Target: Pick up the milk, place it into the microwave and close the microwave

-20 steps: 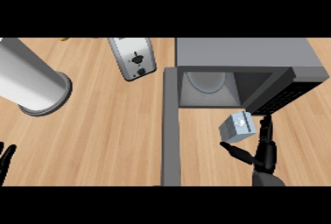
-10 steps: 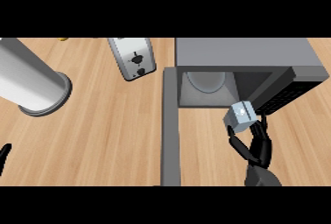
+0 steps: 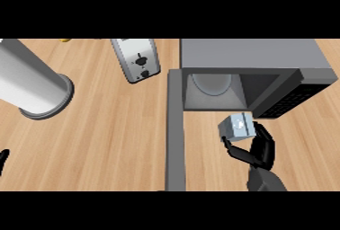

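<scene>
Fingers (image 3: 264,137) of the right hand (image 3: 256,150) curl round the milk (image 3: 238,127), a small pale blue-grey carton, with the thumb on its near-left side and the other fingers along its right. Just beyond the fingertips stands the microwave (image 3: 252,56), grey on top, its cavity facing the hand. Inside the cavity shows a pale round turntable (image 3: 212,85) and nothing else that can be made out; the milk is outside, in front of the opening's lower right corner. Right of the fingers, the microwave's dark control panel (image 3: 292,99) slants away. Left of the thumb, the microwave door (image 3: 175,134) stands wide and runs edge-on toward the view's lower edge. Well to the left, only a dark tip of the left hand (image 3: 2,159) shows at the frame's edge, so whether it is open or closed cannot be told.
</scene>
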`<state>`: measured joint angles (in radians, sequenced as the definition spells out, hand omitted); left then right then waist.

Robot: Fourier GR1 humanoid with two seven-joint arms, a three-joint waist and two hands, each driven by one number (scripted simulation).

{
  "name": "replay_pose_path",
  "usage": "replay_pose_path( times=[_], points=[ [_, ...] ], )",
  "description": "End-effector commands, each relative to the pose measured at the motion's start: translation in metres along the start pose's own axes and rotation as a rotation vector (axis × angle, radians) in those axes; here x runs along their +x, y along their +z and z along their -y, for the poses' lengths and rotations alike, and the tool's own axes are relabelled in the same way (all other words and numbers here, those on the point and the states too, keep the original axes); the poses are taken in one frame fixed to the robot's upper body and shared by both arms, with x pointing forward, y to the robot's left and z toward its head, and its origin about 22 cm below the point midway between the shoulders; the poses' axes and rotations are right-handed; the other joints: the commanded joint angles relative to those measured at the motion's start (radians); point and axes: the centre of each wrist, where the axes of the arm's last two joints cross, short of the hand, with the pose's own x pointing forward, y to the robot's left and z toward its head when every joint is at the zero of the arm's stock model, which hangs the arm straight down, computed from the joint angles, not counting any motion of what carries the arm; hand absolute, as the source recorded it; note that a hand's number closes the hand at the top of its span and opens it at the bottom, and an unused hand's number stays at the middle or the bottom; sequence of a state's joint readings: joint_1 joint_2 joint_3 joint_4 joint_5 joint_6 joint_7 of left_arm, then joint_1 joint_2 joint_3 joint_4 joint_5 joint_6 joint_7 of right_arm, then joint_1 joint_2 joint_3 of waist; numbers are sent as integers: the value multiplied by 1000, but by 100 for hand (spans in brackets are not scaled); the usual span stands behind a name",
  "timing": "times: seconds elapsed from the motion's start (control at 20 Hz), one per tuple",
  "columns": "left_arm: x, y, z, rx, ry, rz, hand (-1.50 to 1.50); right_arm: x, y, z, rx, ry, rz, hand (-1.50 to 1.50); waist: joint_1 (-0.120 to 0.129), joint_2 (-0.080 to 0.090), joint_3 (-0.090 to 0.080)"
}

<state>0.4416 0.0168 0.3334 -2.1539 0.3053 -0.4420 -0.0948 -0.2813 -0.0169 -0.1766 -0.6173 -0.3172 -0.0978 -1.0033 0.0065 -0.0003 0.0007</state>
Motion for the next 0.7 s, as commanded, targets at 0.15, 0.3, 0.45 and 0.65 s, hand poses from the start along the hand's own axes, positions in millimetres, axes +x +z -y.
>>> replay_pose_path(
  times=[0.15,0.3,0.45,0.65],
  points=[
    [-14,-7,11,8,-2,1,-150,15,-20,18,304,-122,-34,150,-5,0,-1],
    [-13,18,-6,0,13,-6,-150,19,-20,24,382,-146,-50,150,0,-2,-1],
    [-6,-1,-1,24,-7,8,-150,42,-26,23,464,-129,-37,150,-13,-4,-2],
    [0,21,-3,16,7,-19,-150,58,1,-14,460,-103,-33,150,-8,-5,-2]
  ],
)
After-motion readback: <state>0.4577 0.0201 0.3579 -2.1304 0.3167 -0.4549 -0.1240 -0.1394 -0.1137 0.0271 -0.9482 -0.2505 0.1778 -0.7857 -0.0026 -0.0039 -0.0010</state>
